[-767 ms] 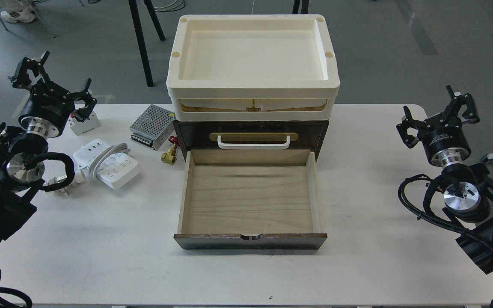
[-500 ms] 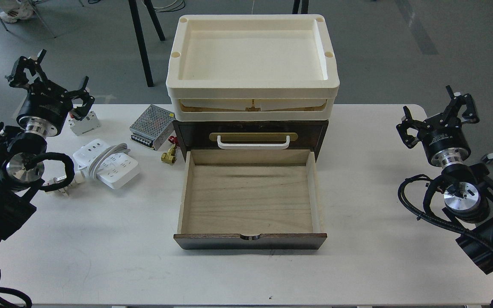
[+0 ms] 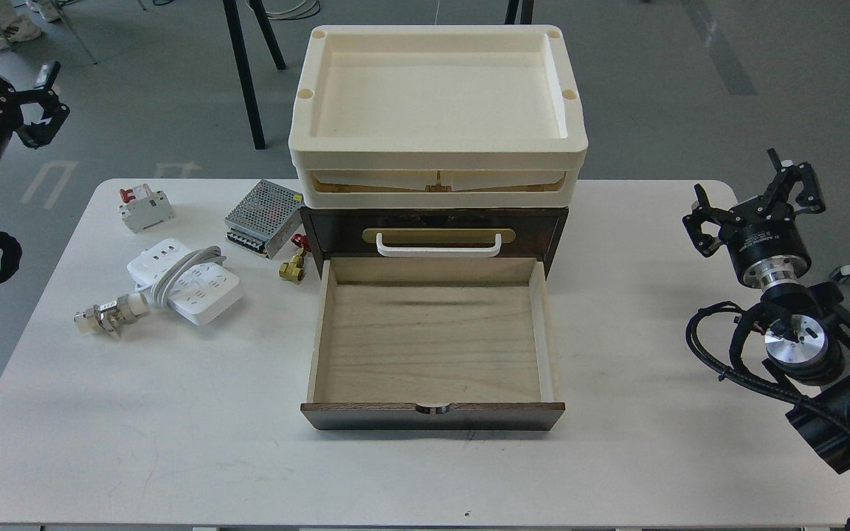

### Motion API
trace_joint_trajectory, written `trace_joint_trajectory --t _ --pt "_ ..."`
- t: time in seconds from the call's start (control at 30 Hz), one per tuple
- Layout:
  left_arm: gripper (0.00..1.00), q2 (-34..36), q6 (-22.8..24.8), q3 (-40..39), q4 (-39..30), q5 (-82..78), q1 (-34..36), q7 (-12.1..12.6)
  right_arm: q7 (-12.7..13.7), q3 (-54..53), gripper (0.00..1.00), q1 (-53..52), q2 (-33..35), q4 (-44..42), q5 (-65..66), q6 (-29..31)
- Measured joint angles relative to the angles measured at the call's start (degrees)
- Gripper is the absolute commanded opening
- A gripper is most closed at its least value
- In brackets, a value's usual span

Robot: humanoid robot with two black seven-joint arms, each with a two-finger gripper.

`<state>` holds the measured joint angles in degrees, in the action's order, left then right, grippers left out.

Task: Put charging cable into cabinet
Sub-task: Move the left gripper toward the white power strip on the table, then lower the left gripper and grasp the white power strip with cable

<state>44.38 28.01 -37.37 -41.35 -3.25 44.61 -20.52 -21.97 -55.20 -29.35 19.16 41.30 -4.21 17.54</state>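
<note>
White table, charging cable lying flat

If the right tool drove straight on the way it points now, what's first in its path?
The right tool points up and away past the table's far right edge, clear of the cabinet. The way looks free to the bare floor beyond, though depth is uncertain.

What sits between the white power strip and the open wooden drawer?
In the head view, the small brass fitting and bare white table separate the white power strip from the open light-wood drawer; the fitting lies near the drawer's back-left corner.
</note>
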Motion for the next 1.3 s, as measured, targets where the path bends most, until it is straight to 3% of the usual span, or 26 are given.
trace_joint_trajectory --t 0.2,0.5,0.6,0.77,0.87,1.17,1.23,1.3 --pt "0.98 7.4 0.0 -0.3 -15.0 -19.7 0.1 0.0 0.0 0.0 1.0 0.0 0.0 0.0 0.0 0.0" --pt "0.97 11.8 -0.1 1.7 -30.2 -60.3 -1.2 0.0 -0.1 0.0 1.0 0.0 0.0 0.0 0.0 0.0" --pt "0.96 11.3 -5.5 4.7 -31.1 -78.1 -2.1 0.0 -0.1 0.0 1.0 0.0 0.0 0.0 0.0 0.0" --pt "0.9 9.9 -21.3 14.2 -27.4 -94.9 -3.8 0.0 -0.1 0.0 1.0 0.0 0.0 0.0 0.0 0.0" --pt "0.85 7.6 -26.3 20.2 -21.7 -98.0 -3.9 0.1 0.0 0.1 1.0 0.0 0.0 0.0 0.0 0.0" --pt "0.78 -4.0 -28.3 23.7 -1.6 -103.4 -3.3 0.0 -0.1 0.2 1.0 0.0 0.0 0.1 0.0 0.0" --pt "0.69 -5.1 -28.4 23.8 0.0 -103.5 -3.2 0.0 -0.1 0.3 1.0 0.0 0.0 0.1 0.0 0.0" --pt "0.52 -6.0 -28.4 23.8 1.4 -103.5 -3.2 0.0 -0.1 0.3 1.0 0.0 0.0 0.1 0.0 0.0"
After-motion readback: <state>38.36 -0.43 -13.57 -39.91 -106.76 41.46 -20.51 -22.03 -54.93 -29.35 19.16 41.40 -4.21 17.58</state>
